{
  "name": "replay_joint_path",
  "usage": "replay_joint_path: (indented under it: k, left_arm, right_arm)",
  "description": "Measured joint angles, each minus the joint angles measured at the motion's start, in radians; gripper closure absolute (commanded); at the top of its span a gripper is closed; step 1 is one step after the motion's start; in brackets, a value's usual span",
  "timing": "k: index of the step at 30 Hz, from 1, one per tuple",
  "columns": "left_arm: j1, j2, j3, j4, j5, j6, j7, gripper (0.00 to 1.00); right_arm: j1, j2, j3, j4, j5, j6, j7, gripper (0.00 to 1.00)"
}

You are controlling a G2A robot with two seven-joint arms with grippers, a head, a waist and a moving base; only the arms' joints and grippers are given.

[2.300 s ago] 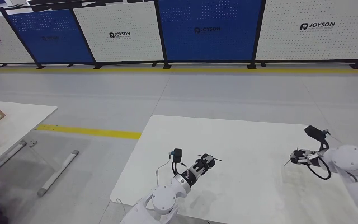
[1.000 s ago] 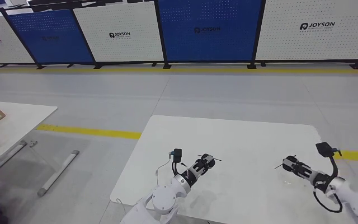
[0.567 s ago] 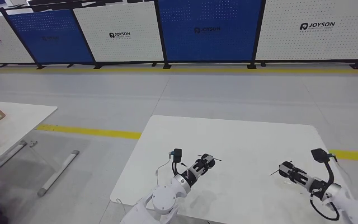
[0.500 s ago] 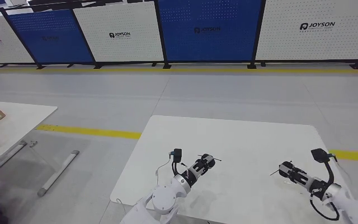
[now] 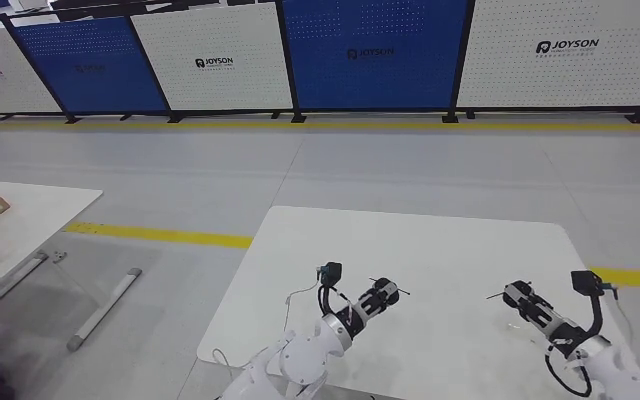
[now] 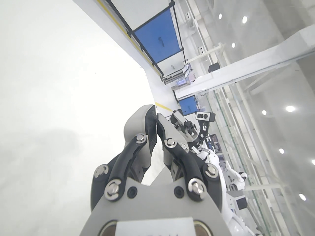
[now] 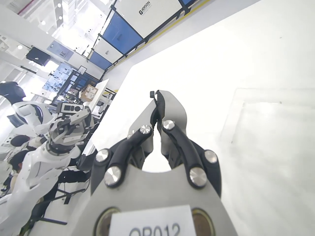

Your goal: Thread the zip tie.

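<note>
My left gripper (image 5: 392, 290) hovers over the front middle of the white table (image 5: 420, 240), shut on a thin dark zip tie (image 5: 404, 292) that pokes out on both sides of its tips. In the left wrist view the left gripper (image 6: 156, 115) has its pads pressed together, and the tie is hidden there. My right gripper (image 5: 511, 292) is at the front right, pointing toward the left one with a clear gap between them. It is shut, and a thin dark strip (image 5: 493, 296) sticks out of its tip. In the right wrist view a small black piece (image 7: 151, 94) is pinched at the right gripper (image 7: 156, 97) tip.
A faint clear rectangular sheet (image 7: 248, 114) lies flat on the table beside my right gripper. A second white table (image 5: 40, 210) stands far left across the floor. Blue and white panel fences (image 5: 370, 55) line the back.
My left gripper has shifted a little to the right with its tie. My right gripper swung down and left from the table's right edge, then edged slightly back right. Both stay shut.
</note>
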Motion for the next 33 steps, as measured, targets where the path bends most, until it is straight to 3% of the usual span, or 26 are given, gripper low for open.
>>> replay_joint_path:
  k: [4, 17, 22, 27, 29, 33]
  left_arm:
    - [-0.01, -0.002, 0.023, -0.009, 0.038, 0.027, -0.001, 1.0]
    - [-0.01, -0.003, 0.023, -0.009, 0.036, 0.027, 0.002, 1.0]
    - [-0.026, -0.012, 0.071, -0.005, 0.121, 0.057, 0.071, 1.0]
    - [-0.062, -0.032, 0.127, 0.013, 0.139, 0.09, 0.136, 1.0]
    - [-0.068, -0.036, 0.135, 0.018, 0.145, 0.101, 0.174, 1.0]
    - [-0.068, -0.036, 0.134, 0.017, 0.144, 0.101, 0.171, 1.0]
  right_arm:
    - [0.0, -0.001, -0.006, -0.007, -0.014, 0.012, 0.009, 1.0]
    - [0.0, -0.001, -0.006, -0.006, -0.013, 0.011, 0.008, 1.0]
    - [0.0, -0.001, -0.006, -0.006, -0.013, 0.011, 0.008, 1.0]
    - [0.0, -0.001, -0.006, -0.006, -0.013, 0.011, 0.008, 1.0]
    - [0.0, -0.001, -0.006, -0.006, -0.013, 0.011, 0.008, 1.0]
    - [0.0, -0.001, -0.006, -0.006, -0.013, 0.011, 0.008, 1.0]
